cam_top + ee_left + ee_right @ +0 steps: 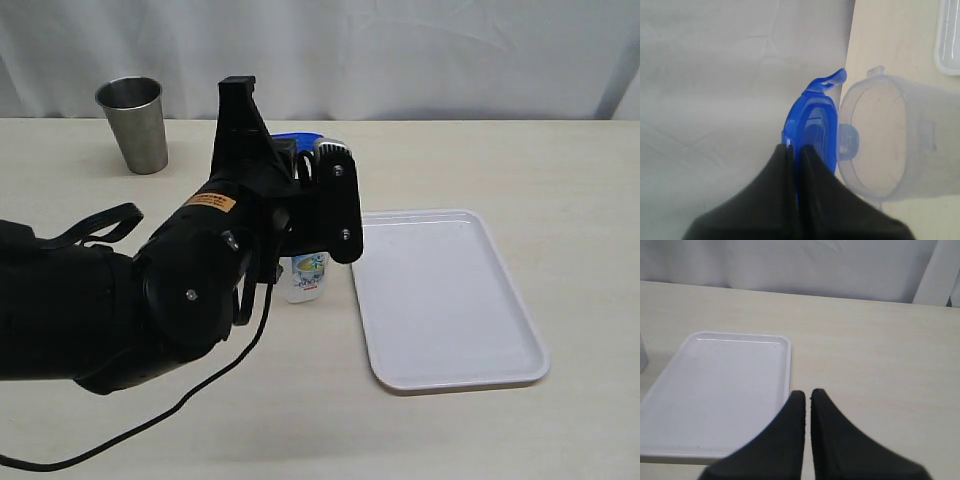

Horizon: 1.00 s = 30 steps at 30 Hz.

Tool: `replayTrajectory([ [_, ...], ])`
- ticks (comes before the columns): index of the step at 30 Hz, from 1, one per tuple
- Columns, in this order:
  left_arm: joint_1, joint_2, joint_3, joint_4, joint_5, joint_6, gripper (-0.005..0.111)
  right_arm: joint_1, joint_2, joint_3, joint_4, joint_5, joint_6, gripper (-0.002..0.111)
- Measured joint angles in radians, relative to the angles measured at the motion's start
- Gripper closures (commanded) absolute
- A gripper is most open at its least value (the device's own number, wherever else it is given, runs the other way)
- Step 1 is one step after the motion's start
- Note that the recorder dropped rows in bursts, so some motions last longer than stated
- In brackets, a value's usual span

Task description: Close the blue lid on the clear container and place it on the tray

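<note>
My left gripper (796, 148) is shut on the edge of the blue lid (816, 120), which stands on edge beside the open mouth of the clear container (890, 145). In the exterior view the left arm hides most of the clear container (305, 278); only its labelled lower part shows, left of the white tray (445, 300). The blue lid (297, 140) peeks out above the left gripper (310, 165). The right gripper (807, 392) is shut with nothing in it, over the table by the tray (720, 390). It does not show in the exterior view.
A tapered steel cup (133, 124) stands at the back left of the table. A black cable (200, 390) trails from the left arm across the front of the table. A white curtain hangs behind the table.
</note>
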Motion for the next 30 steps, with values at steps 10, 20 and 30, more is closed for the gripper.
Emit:
replayTrajectory([
  [10,0.000,0.000,0.000,-0.004,0.089,0.000,0.107,0.000,0.000,0.000,0.000,0.000,0.000,0.104],
  [20,0.000,0.000,0.000,-0.045,0.110,0.000,0.107,0.000,0.000,0.000,0.000,0.000,0.000,0.104],
  [30,0.000,0.000,0.000,-0.083,0.173,0.000,0.107,0.000,0.000,0.000,0.000,0.000,0.000,0.104],
])
